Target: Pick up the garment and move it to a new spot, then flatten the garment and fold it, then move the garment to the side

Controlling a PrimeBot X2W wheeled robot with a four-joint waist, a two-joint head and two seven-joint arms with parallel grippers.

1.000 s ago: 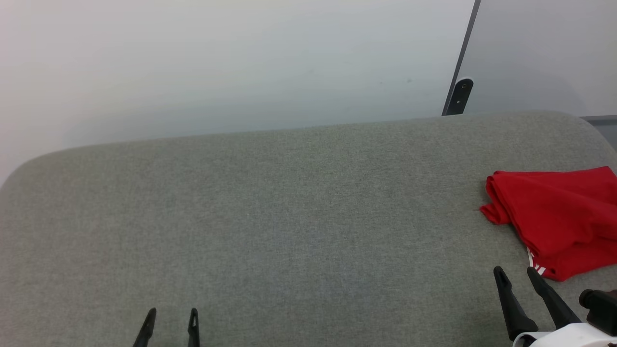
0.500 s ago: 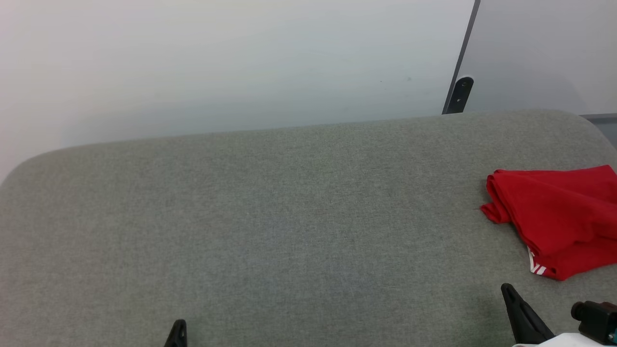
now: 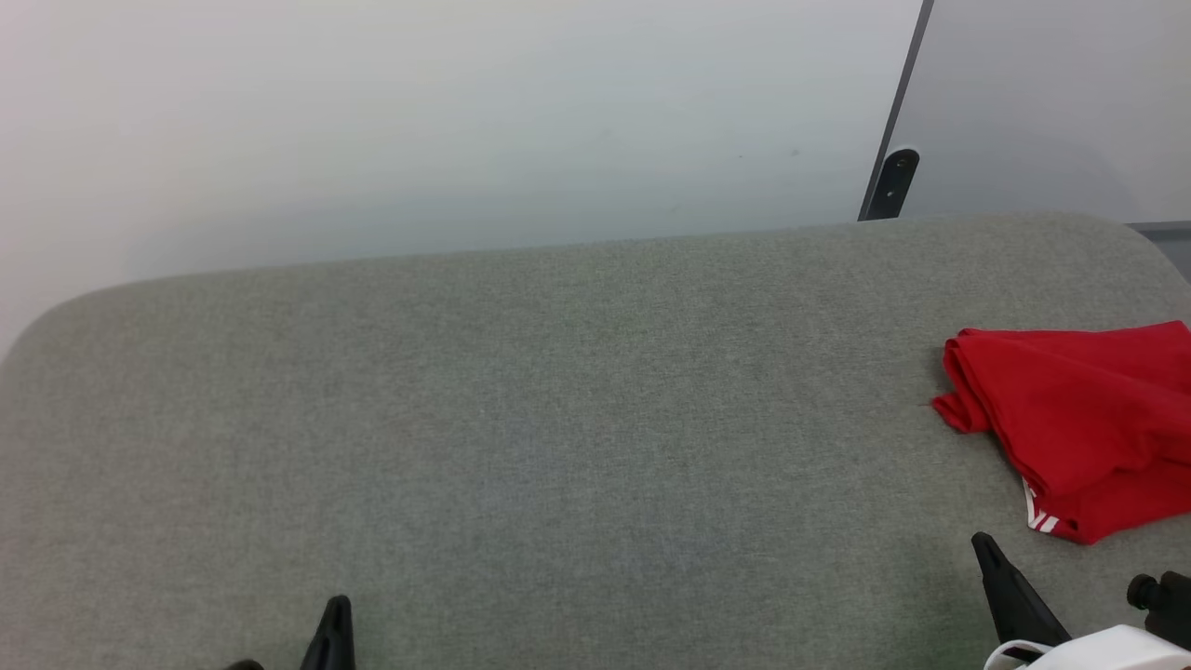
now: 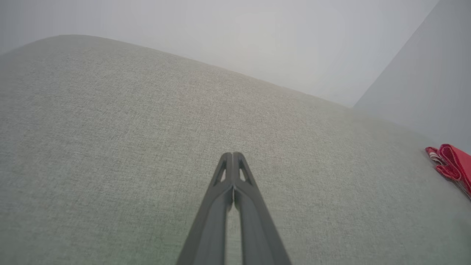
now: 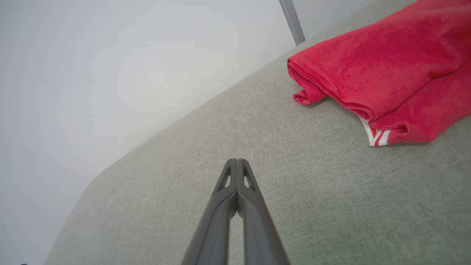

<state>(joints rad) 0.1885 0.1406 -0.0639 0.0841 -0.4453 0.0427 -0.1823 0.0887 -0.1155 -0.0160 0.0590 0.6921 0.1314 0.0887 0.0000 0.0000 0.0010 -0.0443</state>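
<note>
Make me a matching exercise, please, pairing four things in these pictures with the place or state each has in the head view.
Things:
1. garment
2. left gripper
3. right gripper
4. dark bracket

Places or states:
a. lower left, fingers shut, over the grey cushion
b. folded, lying at the cushion's right edge
c. against the wall, behind the cushion
d. lower right, fingers shut

Pairs: 1-b, 2-a, 3-d, 4-c.
</note>
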